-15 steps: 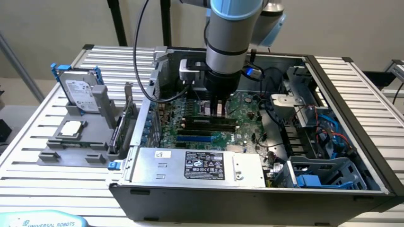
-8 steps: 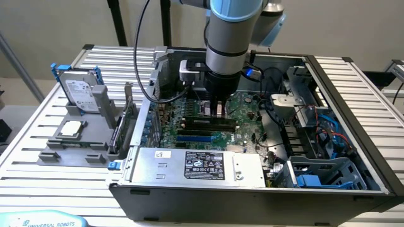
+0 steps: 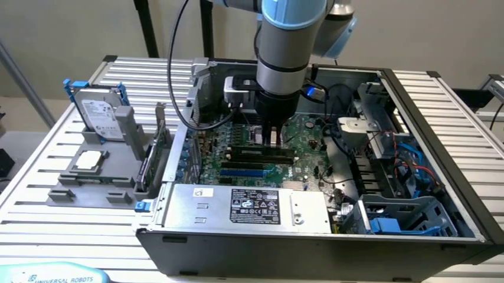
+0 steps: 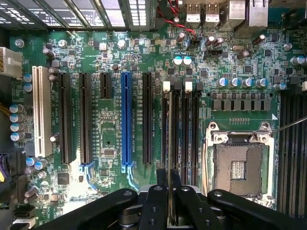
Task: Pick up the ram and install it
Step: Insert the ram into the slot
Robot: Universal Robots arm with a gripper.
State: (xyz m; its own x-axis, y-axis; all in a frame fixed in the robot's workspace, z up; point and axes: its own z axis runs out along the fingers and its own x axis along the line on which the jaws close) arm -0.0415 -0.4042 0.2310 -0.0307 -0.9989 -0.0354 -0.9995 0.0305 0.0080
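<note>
In the centre of the exterior view, inside an open computer case [image 3: 441, 112], the ram [image 3: 272, 137] stands on edge over the green motherboard [image 3: 303, 132], held from above. In the wrist view the ram [image 4: 170, 143] shows edge-on as a thin pale strip running down the middle of the frame, lined up with the row of black memory slots [image 4: 184, 129]; whether it already sits in a slot cannot be told. The gripper [image 4: 169, 184] is nearly closed, its two black fingers [image 4: 162, 178] pinching the ram from either side at the lower centre of that frame.

Just beside the slots in the wrist view, to the right of centre, lies the open processor socket [image 4: 238, 165]. Left of centre run long black expansion slots, one blue slot [image 4: 126, 120] and one white slot [image 4: 41, 112].

In the exterior view the grey robot arm [image 3: 284, 53] comes down from the upper centre. A power supply [image 3: 244, 206] with a label fills the case's lower centre. At the frame's left, on the slatted table [image 3: 47, 153], a grey holder [image 3: 98, 177] carries a hard drive [image 3: 102, 115] in a blue frame, standing upright, and a green expansion card [image 3: 157, 153] stands beside it.
</note>
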